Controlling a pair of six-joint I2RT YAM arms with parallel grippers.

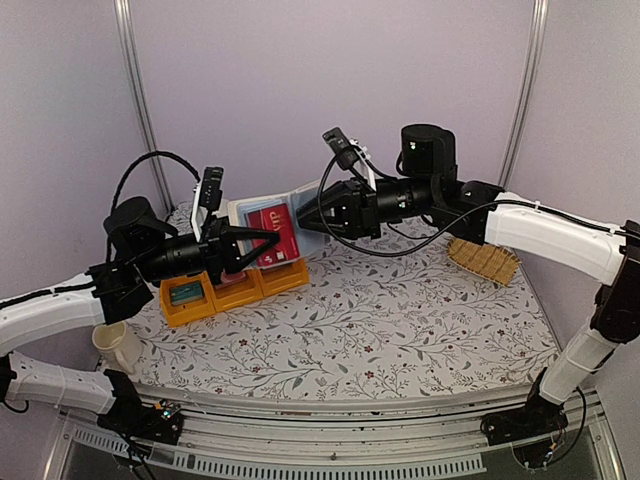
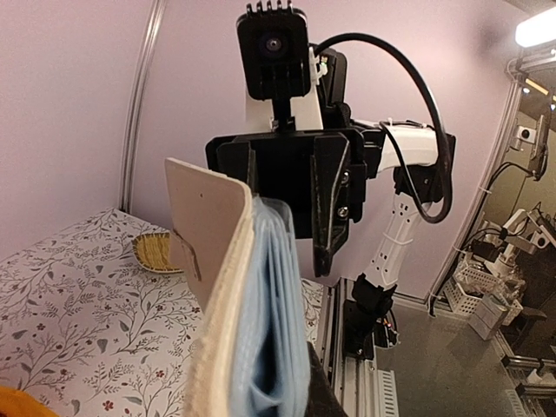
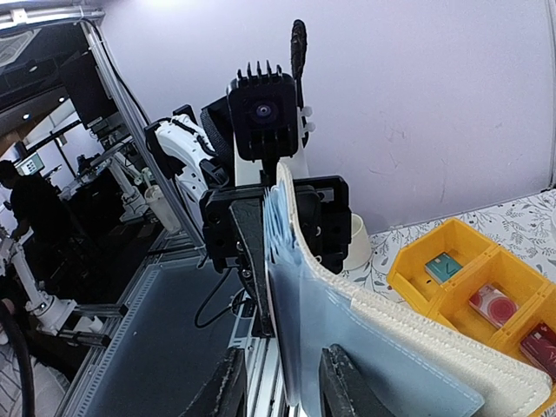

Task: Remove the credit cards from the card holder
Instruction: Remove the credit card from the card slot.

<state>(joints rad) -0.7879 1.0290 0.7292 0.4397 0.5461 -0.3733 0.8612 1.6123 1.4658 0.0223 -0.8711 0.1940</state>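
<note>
Behind the left pincer (image 1: pixel 270 238) and the right pincer (image 1: pixel 325 218) rise pale lilac walls (image 1: pixel 330 60), with slim grey metal poles (image 1: pixel 135 90) at the corners. Beneath both lies a white table cover printed with small flower sprigs (image 1: pixel 380 320). Beyond the right pincer a bright ceiling lamp (image 2: pixel 537 26) shines above a dark grey floor (image 2: pixel 434 365).

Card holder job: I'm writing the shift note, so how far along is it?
Done: a teal plastic card and a pink-red card lie in the yellow plastic bins. In hand: left fingers grip the whitish soft booklet card holder aloft, right fingers part open at it. Left: a red card inside it.
</note>
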